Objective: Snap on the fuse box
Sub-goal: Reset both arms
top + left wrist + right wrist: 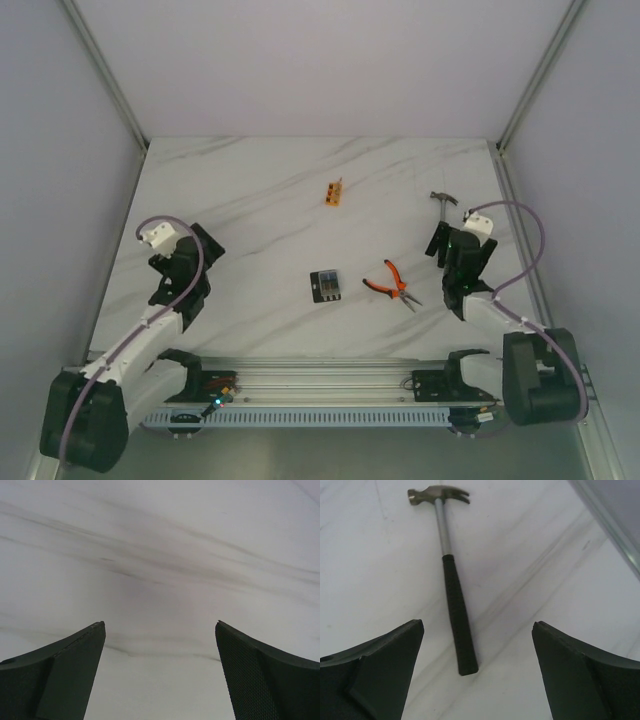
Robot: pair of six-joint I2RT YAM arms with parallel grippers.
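The fuse box [325, 286], a small black block with tiny coloured marks on top, lies flat near the middle of the marble table [260, 200], between the two arms and apart from both. My left gripper [203, 258] hovers well to its left; in the left wrist view its jaws [160, 625] stand wide open over bare marble. To the box's right, beyond the pliers, sits my right gripper [444, 262]. Its jaws [478, 624] are also wide open and empty, with only a hammer on the table ahead of them.
Orange-handled pliers [393, 283] lie just right of the fuse box. A small orange block [334, 192] sits farther back. A hammer [448, 565] with a black grip lies ahead of the right gripper, its head [444, 198] toward the back. Metal frame posts [530, 90] flank the table.
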